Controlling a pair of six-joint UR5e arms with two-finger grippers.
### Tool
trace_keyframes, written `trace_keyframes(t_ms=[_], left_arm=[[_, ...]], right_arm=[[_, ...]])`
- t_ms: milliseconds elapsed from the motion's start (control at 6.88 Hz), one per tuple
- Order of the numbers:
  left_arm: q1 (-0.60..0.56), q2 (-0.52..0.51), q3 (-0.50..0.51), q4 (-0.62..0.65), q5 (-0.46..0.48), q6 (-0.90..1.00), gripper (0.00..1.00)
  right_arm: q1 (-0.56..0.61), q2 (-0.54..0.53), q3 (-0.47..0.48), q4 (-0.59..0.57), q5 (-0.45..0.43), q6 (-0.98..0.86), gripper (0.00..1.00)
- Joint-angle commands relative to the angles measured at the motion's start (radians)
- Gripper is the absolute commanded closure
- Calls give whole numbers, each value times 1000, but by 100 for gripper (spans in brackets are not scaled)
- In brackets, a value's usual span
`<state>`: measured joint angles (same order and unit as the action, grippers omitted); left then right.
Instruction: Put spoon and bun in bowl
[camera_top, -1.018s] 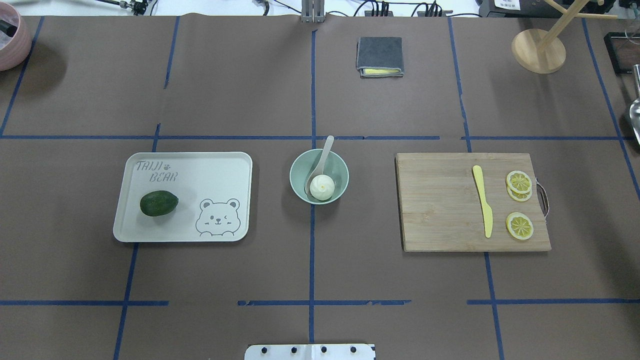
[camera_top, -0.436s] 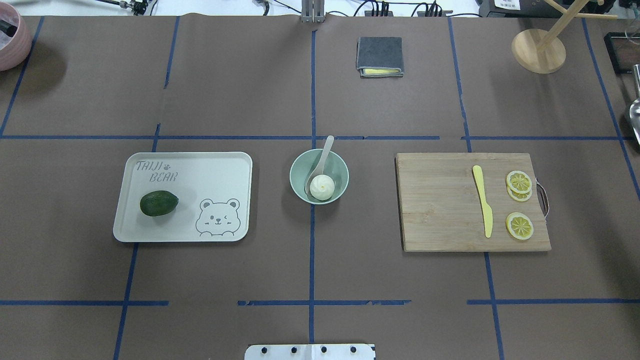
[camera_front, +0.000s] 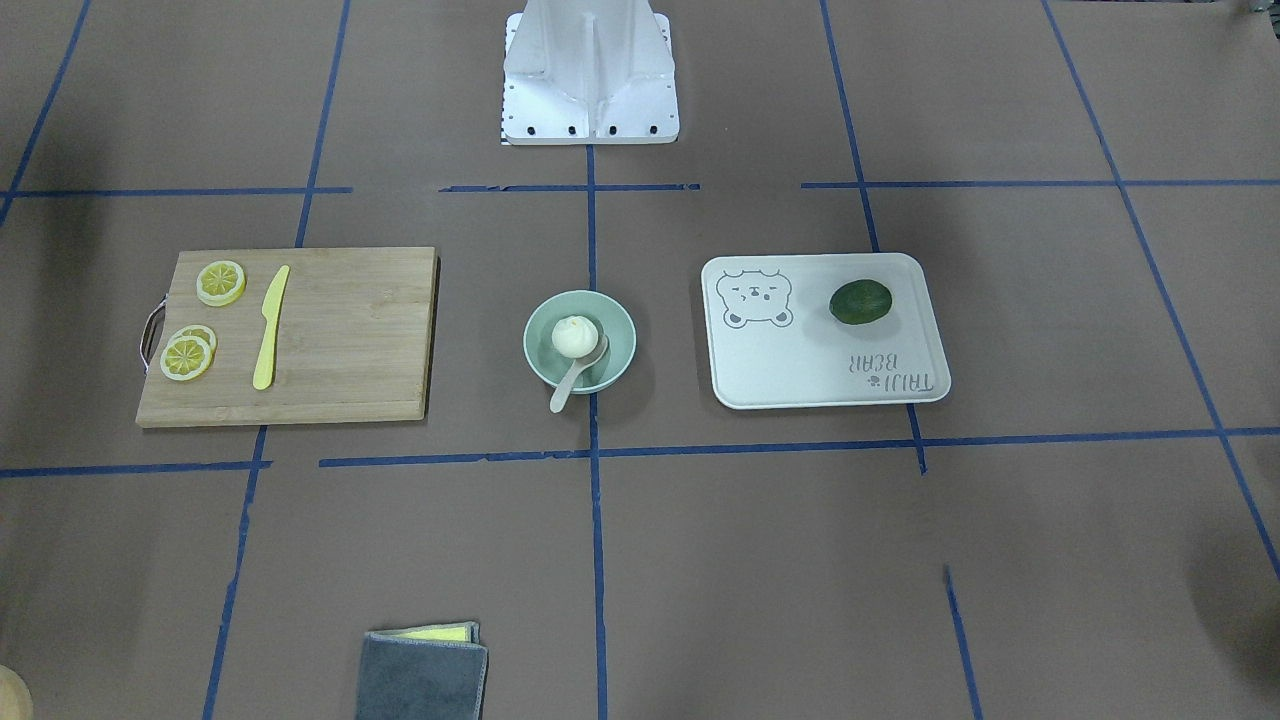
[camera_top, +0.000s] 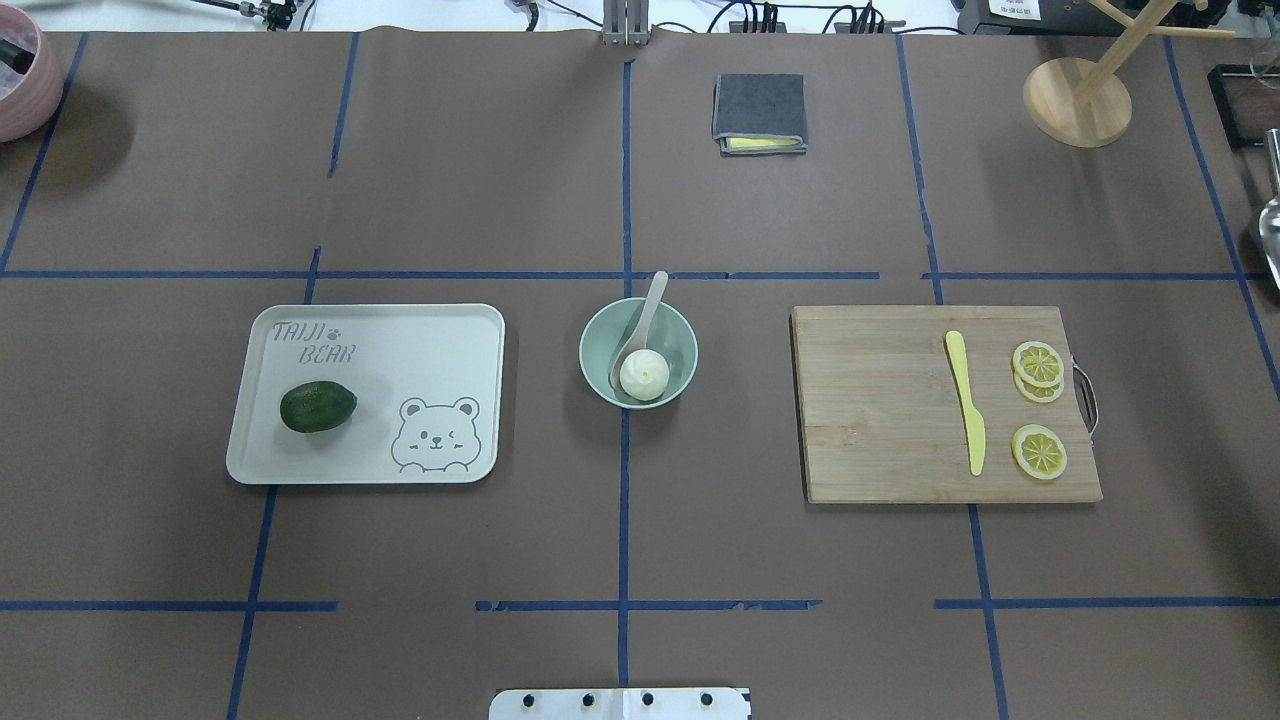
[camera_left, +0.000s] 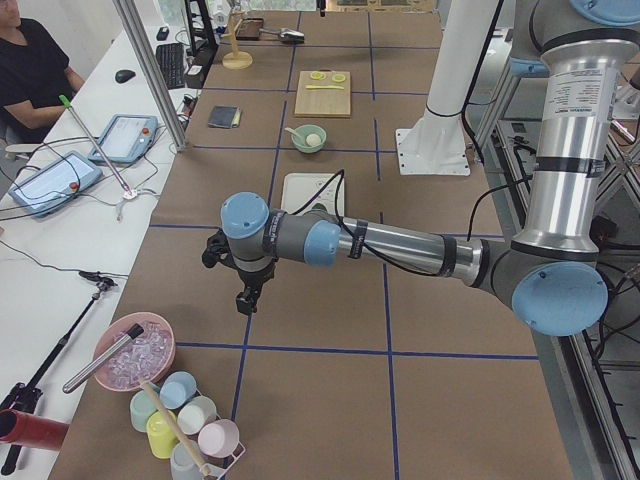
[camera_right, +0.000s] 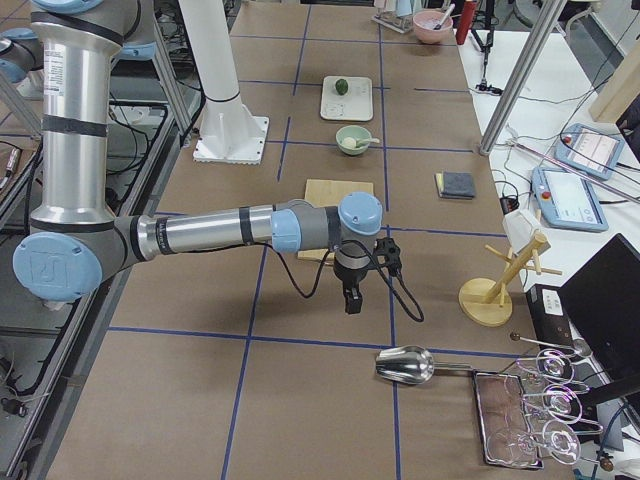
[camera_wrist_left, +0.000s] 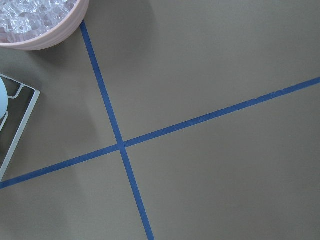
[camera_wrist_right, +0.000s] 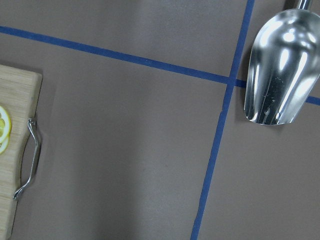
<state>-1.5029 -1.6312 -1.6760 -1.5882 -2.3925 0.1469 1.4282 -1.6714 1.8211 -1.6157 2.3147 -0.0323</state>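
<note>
bun (camera_top: 644, 374) and spoon (camera_top: 652, 302) sit in the bowl (camera_top: 682, 345); task looks done. left arm (camera_left: 400, 245) and right arm (camera_right: 200, 232) hang far from the bowl; i cannot tell how their jaws stand. next, probably nothing.

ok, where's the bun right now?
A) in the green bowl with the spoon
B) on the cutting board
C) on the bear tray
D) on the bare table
A: the bun sits inside the bowl, with the scoop of the spoon beside it and the spoon's handle sticking out over the rim.
</note>
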Motion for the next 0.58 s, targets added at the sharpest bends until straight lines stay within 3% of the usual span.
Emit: trace_keyframes(t_ms=[0,436], left_arm=[[0,-2,-13,-3,1,-1,0],[0,-6,-19,-3,1,-1,0]], right_arm=[[0,-1,-2,-1,5,0,0],[0,-1,-2,-1,3,0,0]])
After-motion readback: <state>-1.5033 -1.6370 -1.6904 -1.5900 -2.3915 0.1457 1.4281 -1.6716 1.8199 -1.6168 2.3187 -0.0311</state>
